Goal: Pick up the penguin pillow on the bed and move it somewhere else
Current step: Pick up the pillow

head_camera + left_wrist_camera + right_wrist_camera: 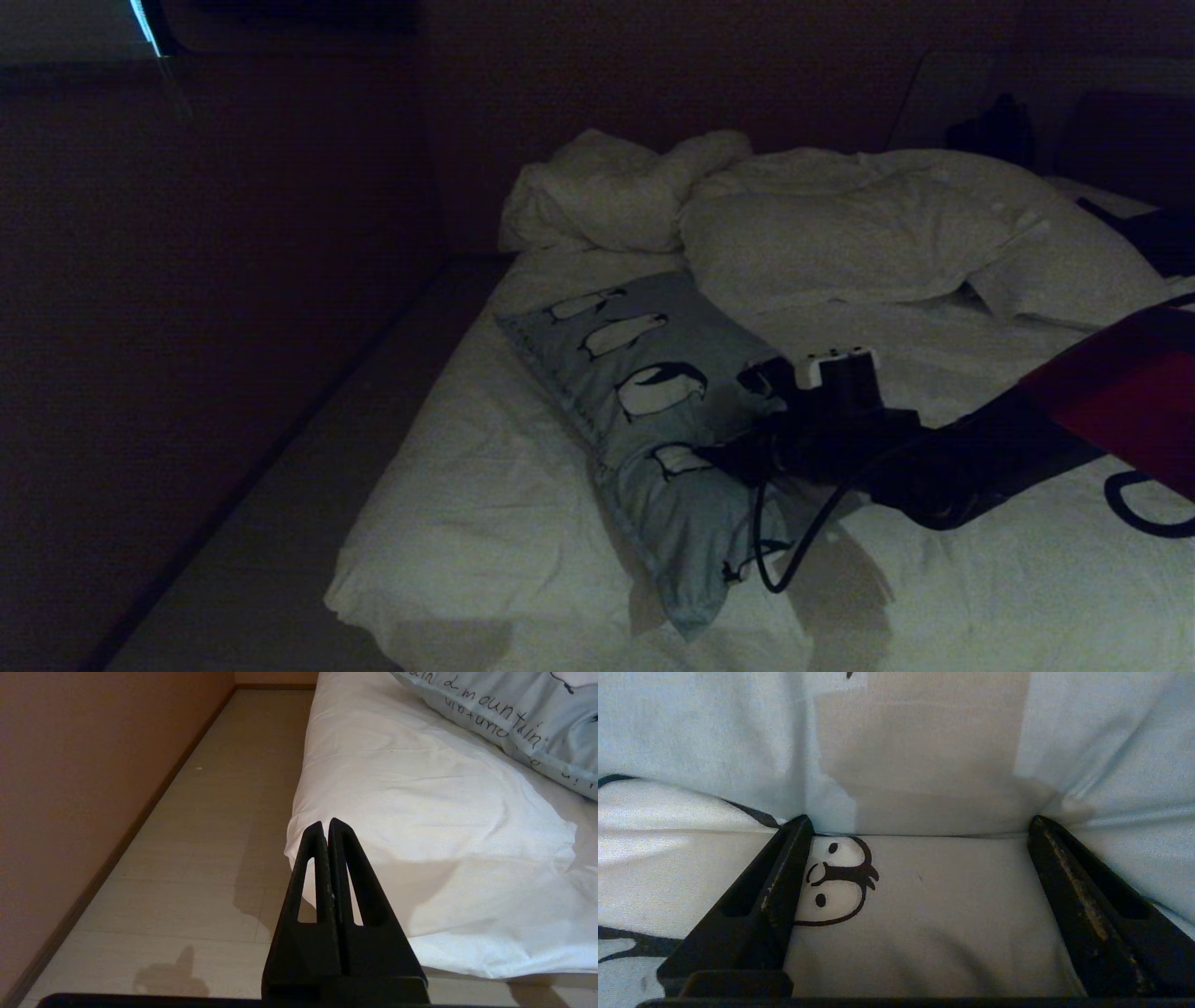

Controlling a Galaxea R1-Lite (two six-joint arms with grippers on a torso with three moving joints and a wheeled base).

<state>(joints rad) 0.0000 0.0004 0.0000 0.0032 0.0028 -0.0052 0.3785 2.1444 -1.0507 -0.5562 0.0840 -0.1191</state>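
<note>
White duvet [485, 523] around penguin pillow [644, 392].

Right arm [980, 448] reaching in from the right, right gripper [920, 830] jaws spread wide, tips pressed into fabric, left gripper [326, 828] held low, fingers together

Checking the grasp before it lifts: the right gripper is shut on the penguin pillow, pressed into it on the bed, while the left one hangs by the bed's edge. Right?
Not quite. The right gripper is open, not shut: in the right wrist view its fingers stand wide apart, pressed into the penguin pillow. The rest holds: the left gripper hangs by the edge of the bed.
</note>
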